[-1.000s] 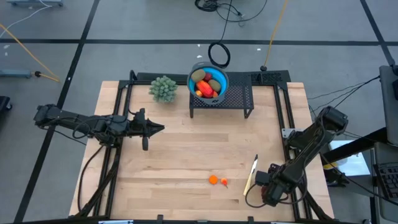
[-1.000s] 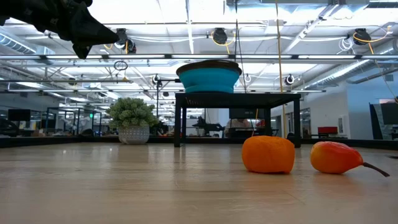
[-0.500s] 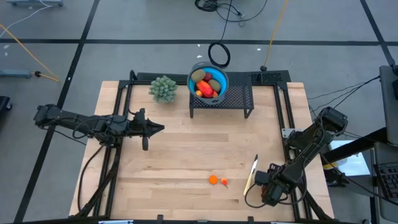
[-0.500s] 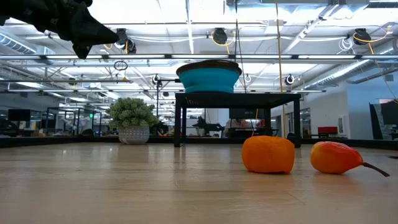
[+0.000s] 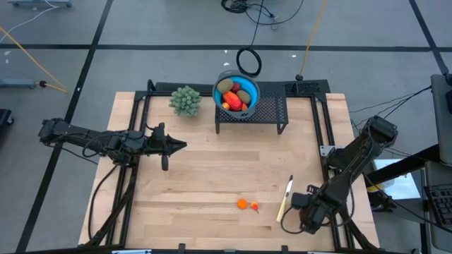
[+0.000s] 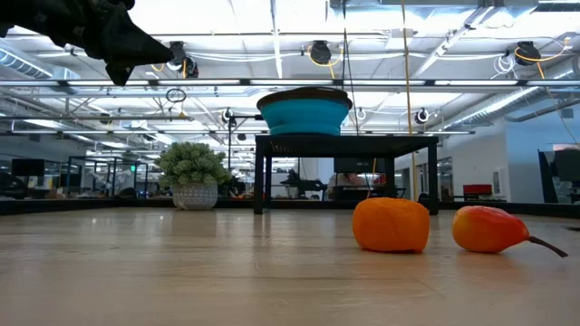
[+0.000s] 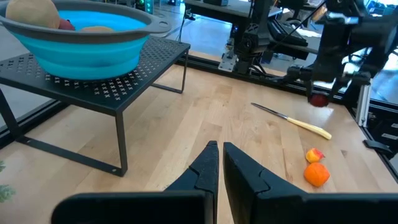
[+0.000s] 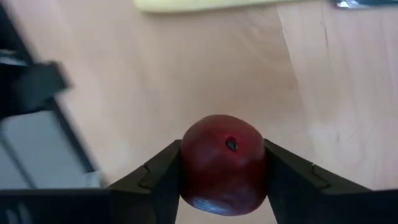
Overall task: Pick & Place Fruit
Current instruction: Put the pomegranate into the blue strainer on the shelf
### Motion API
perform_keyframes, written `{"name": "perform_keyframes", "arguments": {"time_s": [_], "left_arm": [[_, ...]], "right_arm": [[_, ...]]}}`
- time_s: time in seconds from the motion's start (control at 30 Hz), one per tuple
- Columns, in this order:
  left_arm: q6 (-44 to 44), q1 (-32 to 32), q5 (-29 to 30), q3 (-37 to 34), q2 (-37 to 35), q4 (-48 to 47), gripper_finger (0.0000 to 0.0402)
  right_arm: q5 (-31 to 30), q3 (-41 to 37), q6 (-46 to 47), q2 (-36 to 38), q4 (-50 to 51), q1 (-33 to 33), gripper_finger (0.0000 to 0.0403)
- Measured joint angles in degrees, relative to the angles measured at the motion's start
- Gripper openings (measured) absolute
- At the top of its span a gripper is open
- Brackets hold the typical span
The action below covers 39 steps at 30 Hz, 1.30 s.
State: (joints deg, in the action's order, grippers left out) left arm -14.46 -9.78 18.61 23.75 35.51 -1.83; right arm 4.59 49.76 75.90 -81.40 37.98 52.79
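Observation:
A dark red round fruit (image 8: 221, 180) sits between the fingers of my right gripper (image 8: 224, 149) at the table's near right corner (image 5: 302, 214); the gripper is shut on it. Two tiny orange fruit pieces (image 5: 242, 204) (image 5: 254, 207) lie on the wood left of it, and show as a round one (image 6: 391, 225) and a stemmed one (image 6: 489, 229) in the low view. The blue bowl (image 5: 236, 92) on a black stand (image 5: 272, 113) holds red-orange and olive-green fruit. My left gripper (image 7: 219, 146) hovers shut over the table's left half (image 5: 180, 146). My right gripper pinches the dark red fruit by two opposite sides (image 8: 186, 168) between its two fingers (image 8: 155, 180). The fingers point down at the wood from above. The fruit's dimpled end (image 8: 231, 144) faces the wrist. I cannot tell whether it rests on the table.
A knife with a pale yellow handle (image 5: 285, 200) lies just left of my right gripper. A bushy pale-green plant ball (image 5: 186, 100) stands at the far edge, left of the bowl's stand. Bare wood lies between the stand and the orange pieces.
My right arm's elbow has shifted a little toward the table's right edge, while its gripper stays at the near right corner. The fruit pieces and my left arm have kept still.

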Motion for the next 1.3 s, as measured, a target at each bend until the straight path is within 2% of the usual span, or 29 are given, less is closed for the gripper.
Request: {"name": "perform_keyframes", "arguments": {"time_s": [0.13, 0.23, 0.53, 0.67, 0.9, 1.13, 1.3], "left_arm": [[0.02, 0.00, -0.02, 0.00, 0.00, 0.25, 0.0021], [0.02, 0.00, -0.02, 0.00, -0.01, 0.76, 0.0021], [0.17, 0.00, -0.02, 0.00, 0.00, 2.00, 0.0021], [0.20, 0.00, -0.02, 0.00, 0.00, 2.01, 0.0021], [0.18, 0.00, -0.03, 0.00, 0.00, 2.02, 0.0021], [0.28, -0.01, -0.04, 0.00, 0.00, 2.04, 0.0021], [0.28, -0.02, -0.04, 0.00, 0.00, 2.07, 0.0021]], "right_arm": [[-1.28, 0.00, 2.45, 6.42, -0.07, -0.69, 0.0185], [-6.86, 0.00, 2.87, 11.92, -1.56, -1.02, 0.0183], [-36.53, 0.02, -6.02, 25.06, -9.70, -1.09, 0.0184], [-45.70, 0.02, -14.82, 27.78, -14.78, -1.09, 0.0182], [-56.59, 0.02, -35.98, 28.80, -26.73, -1.13, 0.0186], [-63.24, 0.02, -58.15, 28.79, -31.55, -1.98, 0.0187], [-63.29, 0.02, -71.44, 28.78, -31.84, -3.92, 0.0191]]}}
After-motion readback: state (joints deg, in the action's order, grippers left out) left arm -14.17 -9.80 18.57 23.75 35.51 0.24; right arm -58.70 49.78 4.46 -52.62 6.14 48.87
